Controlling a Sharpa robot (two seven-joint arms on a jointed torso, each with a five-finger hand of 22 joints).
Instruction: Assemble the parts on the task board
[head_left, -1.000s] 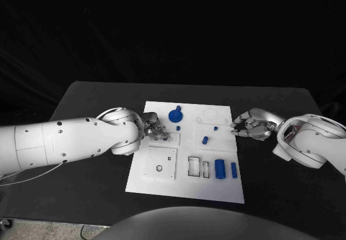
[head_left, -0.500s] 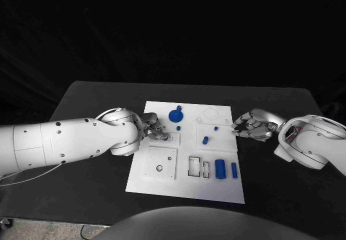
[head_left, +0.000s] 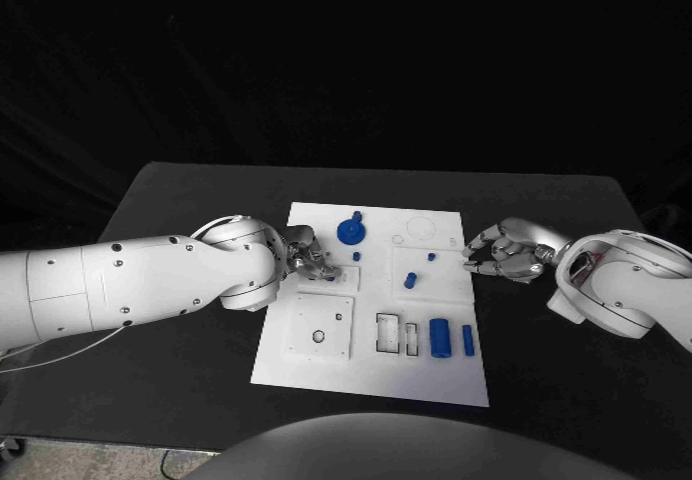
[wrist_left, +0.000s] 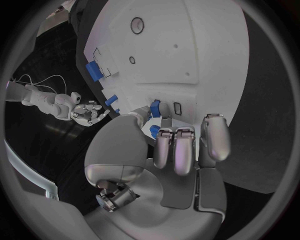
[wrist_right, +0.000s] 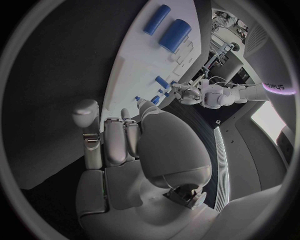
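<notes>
Left hand (head_left: 300, 255) at board (head_left: 325, 365) left edge, frame centre, pinching small blue peg (wrist_left: 154, 108). Right hand (head_left: 500, 252) at right edge, fingers curled, empty. Advice: keep peg upright, align over hole, press straight.

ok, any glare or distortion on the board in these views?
Head view: the task board is evenly lit, its edges straight, against a near-black table. Left wrist view: fisheye bends the board's edges, and the left hand shows soft highlights. Right wrist view: bright room light at the circle's rim.
</notes>
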